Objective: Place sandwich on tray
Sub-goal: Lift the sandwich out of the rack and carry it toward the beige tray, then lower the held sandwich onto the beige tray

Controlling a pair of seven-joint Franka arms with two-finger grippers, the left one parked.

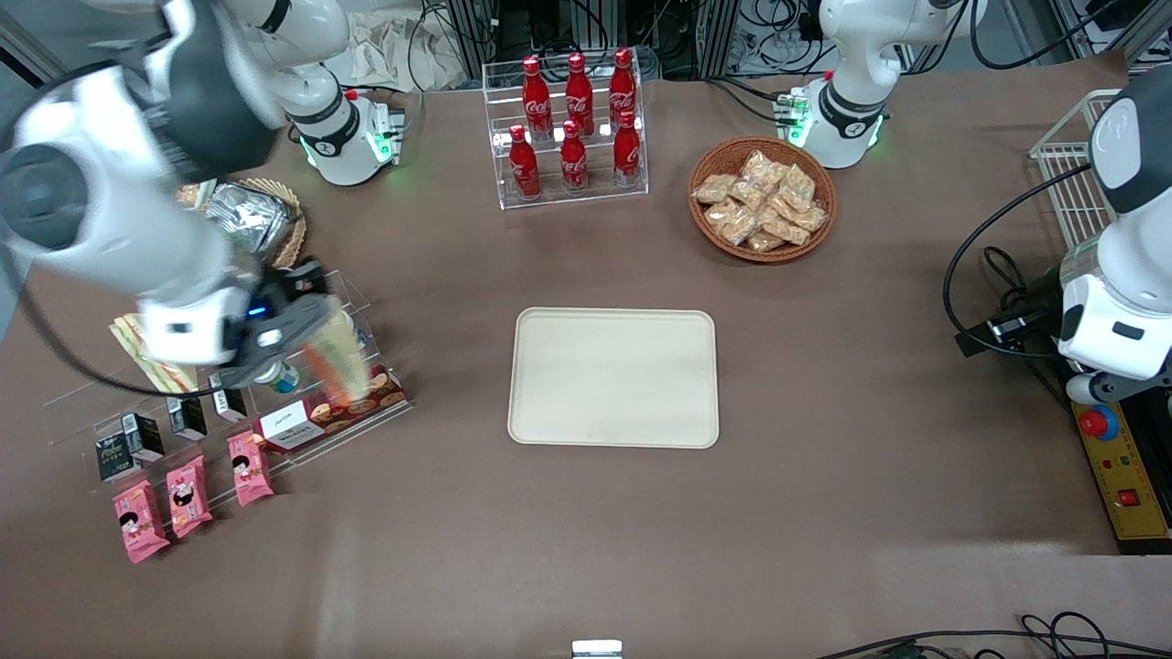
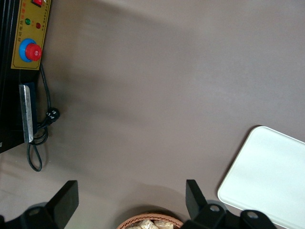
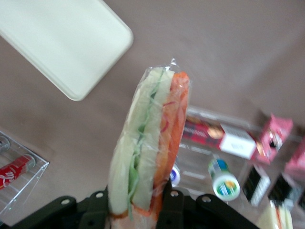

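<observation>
Jaws are clamped on the sandwich (image 3: 148, 143), which is held upright in the gripper (image 1: 307, 352) and lifted clear of the worktop (image 1: 824, 513), above the clear snack rack (image 1: 229, 403). So the pickup looks done. The tray (image 1: 613, 377) is seen bare, well apart from the sandwich, out toward the parked arm's end relative to that rack. What's left, as judged from this: the sandwich has to be carried over the tray, lowered onto it, and let go. Roughly halfway, probably.
</observation>
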